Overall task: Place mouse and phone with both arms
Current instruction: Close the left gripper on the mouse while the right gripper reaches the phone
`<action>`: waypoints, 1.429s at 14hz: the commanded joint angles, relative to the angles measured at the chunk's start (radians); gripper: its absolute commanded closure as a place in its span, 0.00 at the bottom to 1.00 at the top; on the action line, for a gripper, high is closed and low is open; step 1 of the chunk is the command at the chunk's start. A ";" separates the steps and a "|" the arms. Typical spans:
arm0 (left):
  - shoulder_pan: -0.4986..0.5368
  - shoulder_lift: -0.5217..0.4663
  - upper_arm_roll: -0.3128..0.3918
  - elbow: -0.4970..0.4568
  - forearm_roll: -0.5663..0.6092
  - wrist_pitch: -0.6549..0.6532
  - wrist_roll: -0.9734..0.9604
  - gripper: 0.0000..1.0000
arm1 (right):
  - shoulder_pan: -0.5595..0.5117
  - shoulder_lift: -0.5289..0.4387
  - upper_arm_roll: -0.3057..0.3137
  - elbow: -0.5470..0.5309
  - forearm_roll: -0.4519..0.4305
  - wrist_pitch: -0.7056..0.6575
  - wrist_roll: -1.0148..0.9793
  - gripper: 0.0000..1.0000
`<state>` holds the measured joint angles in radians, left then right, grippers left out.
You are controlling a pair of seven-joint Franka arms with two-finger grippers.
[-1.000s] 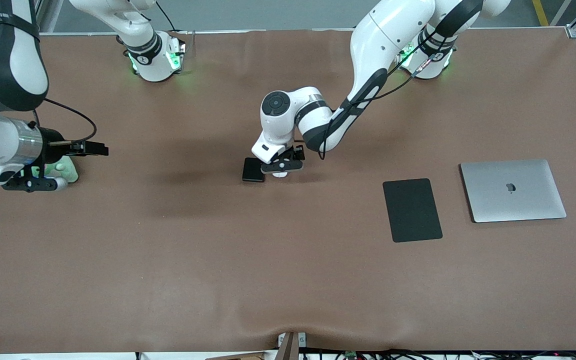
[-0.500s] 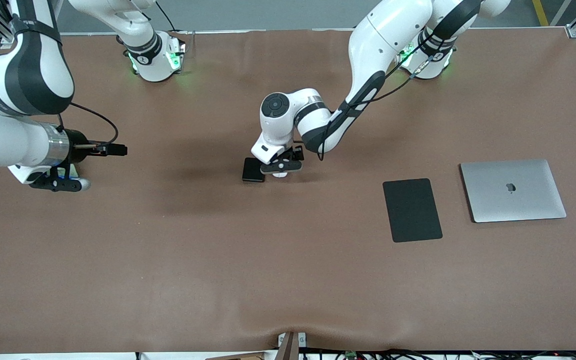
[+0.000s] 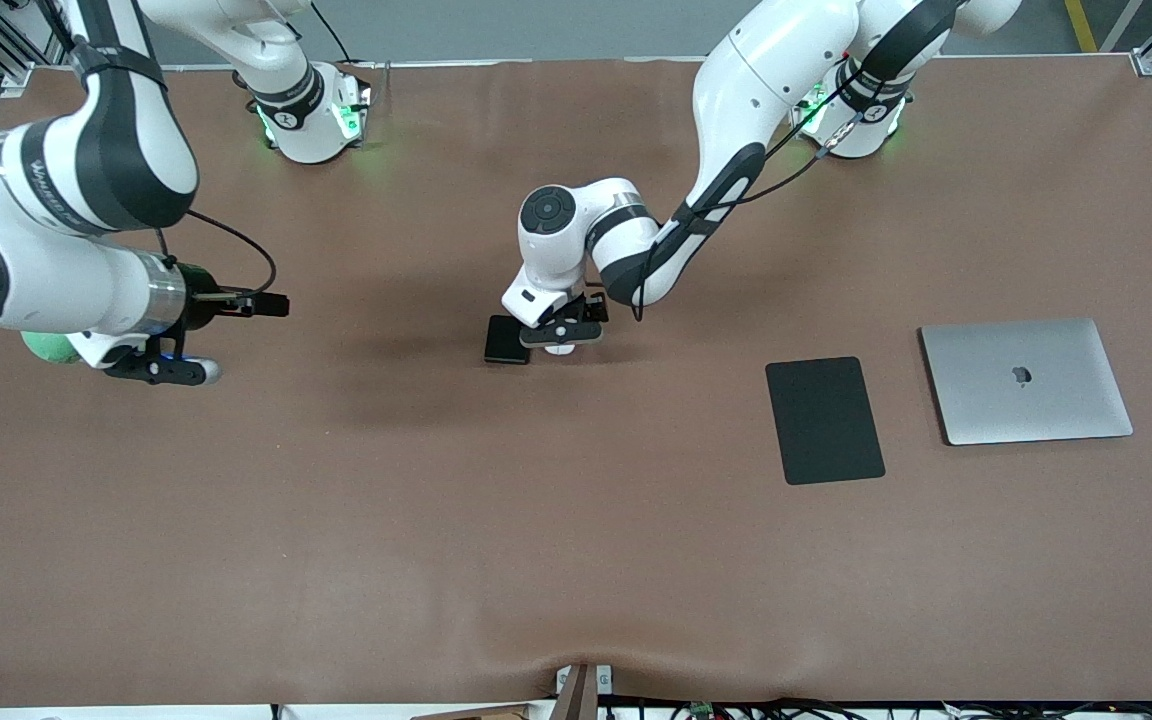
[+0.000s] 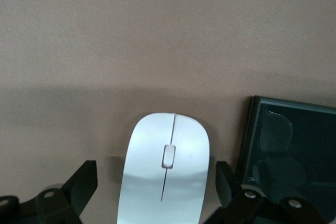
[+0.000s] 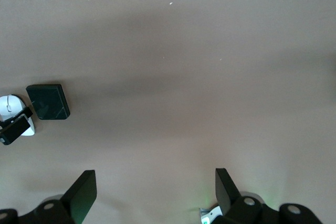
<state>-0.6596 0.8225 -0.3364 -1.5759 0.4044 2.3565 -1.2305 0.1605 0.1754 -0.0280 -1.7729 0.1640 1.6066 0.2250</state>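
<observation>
The white mouse lies on the brown table near its middle, with the black phone right beside it toward the right arm's end. My left gripper is low over the mouse and open. In the left wrist view the mouse lies between the two fingers without touching them, and the phone is just outside one finger. My right gripper is open and empty, up over the bare table toward the right arm's end. The right wrist view shows the phone and mouse far off.
A flat black mouse pad and a closed silver laptop lie toward the left arm's end. A pale green object lies under the right arm's wrist.
The right arm has swung toward the table's middle, carrying its open gripper along. The left gripper has stayed over the mouse with hardly any movement.
</observation>
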 commanded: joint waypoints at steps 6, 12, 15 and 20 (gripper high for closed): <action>-0.008 0.017 0.005 0.019 0.057 0.021 -0.055 0.93 | 0.088 -0.025 -0.006 -0.052 0.020 0.047 0.112 0.00; 0.011 -0.092 0.002 0.014 0.057 -0.103 -0.046 0.92 | 0.169 -0.010 -0.006 -0.072 0.020 0.123 0.200 0.00; 0.037 -0.158 -0.001 -0.001 0.054 -0.175 -0.038 0.92 | 0.218 -0.002 -0.006 -0.126 0.023 0.226 0.237 0.00; 0.141 -0.308 -0.009 -0.110 0.041 -0.181 -0.038 0.92 | 0.287 0.033 -0.006 -0.141 0.022 0.306 0.304 0.00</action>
<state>-0.5639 0.5959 -0.3344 -1.6020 0.4241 2.1754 -1.2344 0.4180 0.2014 -0.0252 -1.9081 0.1728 1.8853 0.4958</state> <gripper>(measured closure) 0.401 0.000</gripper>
